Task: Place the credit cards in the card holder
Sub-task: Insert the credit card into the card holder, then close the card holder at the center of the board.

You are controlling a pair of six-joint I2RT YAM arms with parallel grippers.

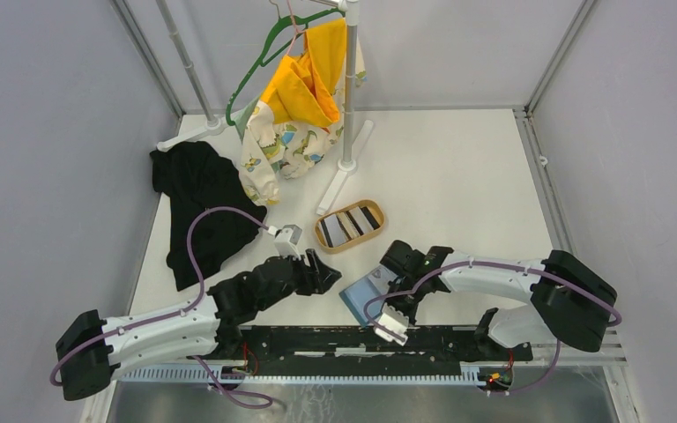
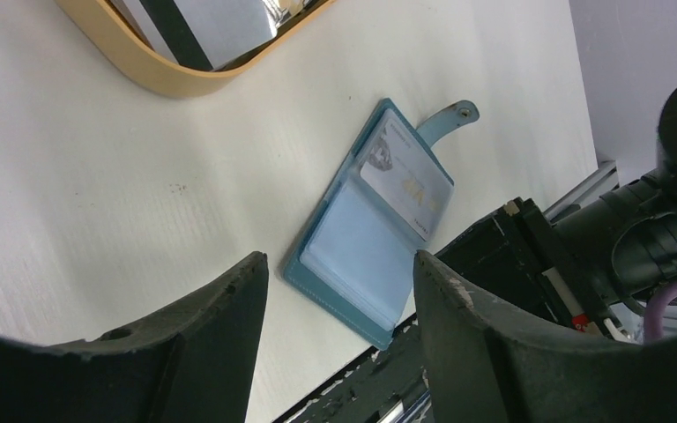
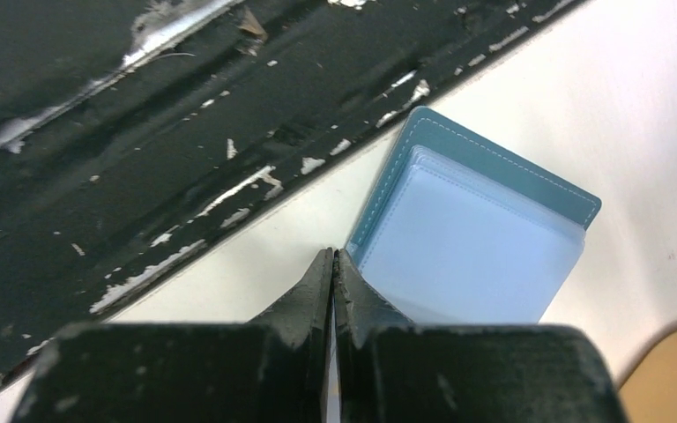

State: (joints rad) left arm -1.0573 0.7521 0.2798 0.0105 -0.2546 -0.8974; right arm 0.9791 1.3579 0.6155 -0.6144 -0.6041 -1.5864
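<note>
Card holder (image 1: pixel 372 293) lies open by the rail (image 1: pixel 335 339), credit cards (image 1: pixel 349 226) in the tray (image 1: pixel 382 218) beyond; left gripper (image 2: pixel 339 261) gapes wide, right gripper (image 3: pixel 333 257) is pinched together at its long edge; best pin it there and slide cards in flat.

The white flat table (image 1: pixel 458 167) carries four items directly. A crumpled black fabric garment (image 1: pixel 198 203) lies at the left side. The white bar feet of a metal garment stand (image 1: pixel 333 189) rest near the far middle. An oval tan wooden tray (image 1: pixel 350 249) sits just beside the end of one foot, towards the near edge. A teal-blue rectangular folding card holder (image 2: pixel 366 238) lies open and flat, its light blue inside upward and its snap tab extended, between the tray and the near edge. One of its corners reaches a long, scuffed black mounting rail (image 3: pixel 141 132) that runs along that near edge.
</note>
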